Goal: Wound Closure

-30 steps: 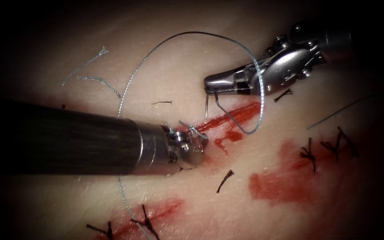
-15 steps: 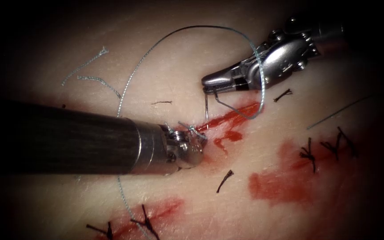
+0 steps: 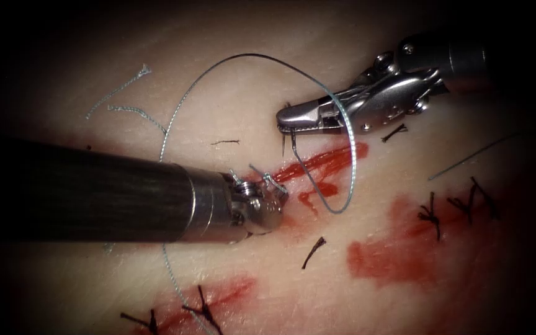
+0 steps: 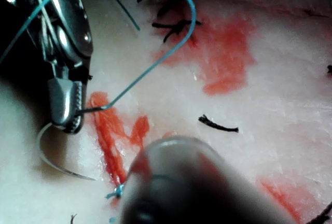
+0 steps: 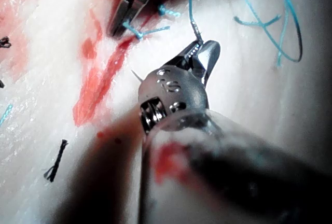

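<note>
Setting assessed as a surgical-training bench in a research laboratory, not a clinical theatre. Evidence: the work surface is a pale slab of tissue (image 3: 231, 111) carrying several separate short cuts closed with dark knotted stitches (image 3: 430, 214), patches of red fluid (image 3: 392, 248), and loose cut ends of thread (image 3: 313, 251) scattered about. Two metal wristed instruments on long shafts, the left tool (image 3: 268, 205) and the right tool (image 3: 290, 118), work under close, concentrated lighting with dark surrounds.
</note>
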Tool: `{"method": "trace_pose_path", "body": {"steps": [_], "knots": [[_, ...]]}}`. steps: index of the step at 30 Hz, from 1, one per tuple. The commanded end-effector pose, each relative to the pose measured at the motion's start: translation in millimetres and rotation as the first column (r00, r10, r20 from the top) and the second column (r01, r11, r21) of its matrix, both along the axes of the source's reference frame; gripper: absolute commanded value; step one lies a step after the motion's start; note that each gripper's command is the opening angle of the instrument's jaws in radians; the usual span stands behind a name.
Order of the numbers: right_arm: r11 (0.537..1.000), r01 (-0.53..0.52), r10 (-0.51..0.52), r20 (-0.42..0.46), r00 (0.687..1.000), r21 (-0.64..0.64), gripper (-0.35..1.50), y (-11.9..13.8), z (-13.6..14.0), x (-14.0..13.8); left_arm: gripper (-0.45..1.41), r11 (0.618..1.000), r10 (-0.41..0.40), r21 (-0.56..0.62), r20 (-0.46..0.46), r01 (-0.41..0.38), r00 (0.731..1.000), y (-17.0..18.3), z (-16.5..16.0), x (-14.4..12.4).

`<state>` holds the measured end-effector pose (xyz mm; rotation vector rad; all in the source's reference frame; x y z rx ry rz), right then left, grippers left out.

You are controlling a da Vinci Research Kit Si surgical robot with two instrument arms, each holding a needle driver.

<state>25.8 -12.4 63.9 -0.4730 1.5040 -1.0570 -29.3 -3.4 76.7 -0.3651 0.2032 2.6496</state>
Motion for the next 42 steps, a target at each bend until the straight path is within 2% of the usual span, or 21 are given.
{"method": "trace_pose_path", "body": {"steps": [1, 9, 15, 22, 29, 34, 42], "knots": [[1.0, 0.009, -0.009, 0.005, 1.0, -0.007, -0.35, -0.4, 0.8, 0.9, -0.45, 1.0, 0.0, 0.001, 0.0, 0.0, 1.0, -0.3, 0.5, -0.4], [0.999, 0.036, -0.036, 0.006, 0.999, 0.015, -0.35, -0.8, 1.2, 0.8, -0.45, 1.0, 0.0, 0.001, 0.0, 0.0, 1.0, -0.2, 0.5, -0.4], [0.998, 0.039, -0.039, 0.004, 0.999, 0.043, -0.35, -0.3, 0.4, 0.8, -0.45, 1.0, 0.001, 0.001, 0.0, -0.001, 1.0, -0.2, 0.5, -0.4], [0.999, 0.016, -0.017, -0.021, 1.0, -0.033, -0.35, 0.8, -1.0, 0.7, -0.45, 1.0, 0.0, 0.001, 0.0, 0.0, 1.0, -0.3, 0.5, -0.4], [0.999, 0.01, -0.009, -0.014, 1.0, 0.033, -0.35, 0.9, -1.8, 0.3, -0.45, 1.0, 0.001, 0.001, 0.0, -0.001, 1.0, -0.2, 0.6, -0.4], [0.99, 0.011, -0.011, 0.0, 1.0, 0.14, -0.35, 0.6, -2.1, 0.2, -0.45, 1.0, 0.001, 0.001, 0.0, -0.001, 1.0, -0.2, 0.6, -0.4], [0.983, 0.004, -0.003, -0.005, 1.0, 0.183, -0.35, -0.1, -1.4, 0.7, -0.45, 1.0, 0.001, 0.001, 0.0, -0.001, 1.0, -0.2, 0.6, -0.4]]}}
